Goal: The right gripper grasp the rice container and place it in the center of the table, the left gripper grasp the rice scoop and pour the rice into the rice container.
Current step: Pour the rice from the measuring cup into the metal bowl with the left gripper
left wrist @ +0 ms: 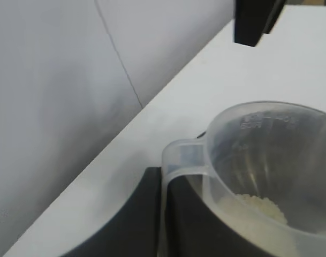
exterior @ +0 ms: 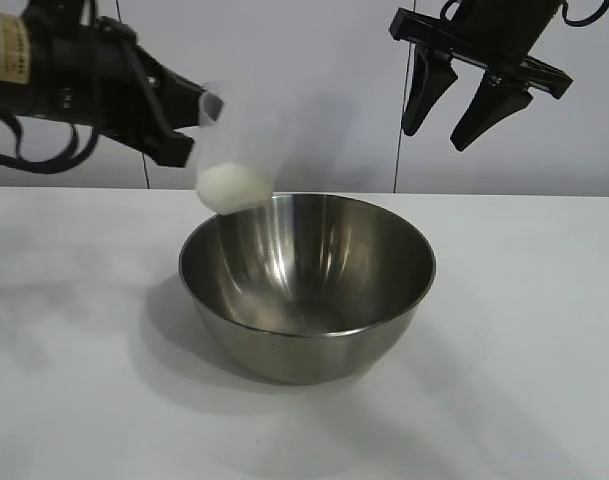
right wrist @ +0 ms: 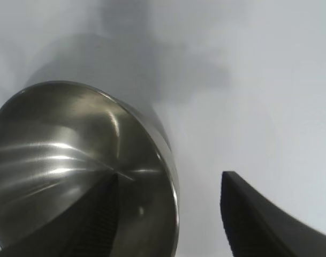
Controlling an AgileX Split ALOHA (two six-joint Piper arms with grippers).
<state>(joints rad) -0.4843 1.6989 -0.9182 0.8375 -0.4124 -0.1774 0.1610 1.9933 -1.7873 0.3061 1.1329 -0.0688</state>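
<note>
The rice container (exterior: 304, 350), a shiny steel bowl, stands on the white table (exterior: 74, 380) at its middle, and its inside shows only bare steel. My left gripper (exterior: 189, 125) is shut on the handle (left wrist: 184, 158) of the rice scoop (exterior: 242, 140), a frosted plastic cup held above the bowl's far left rim. The rice (exterior: 234, 187) lies heaped in the cup's bottom, and the wrist view shows the rice (left wrist: 259, 206) too. My right gripper (exterior: 439, 130) hangs open and empty, high over the bowl's far right side. In its own view the bowl rim (right wrist: 168, 155) lies below its fingers (right wrist: 254, 219).
A pale wall (exterior: 324, 90) rises behind the table's far edge. Bare tabletop lies to both sides of the bowl and in front of it. A finger of the right gripper (left wrist: 254, 21) shows in the left wrist view beyond the scoop.
</note>
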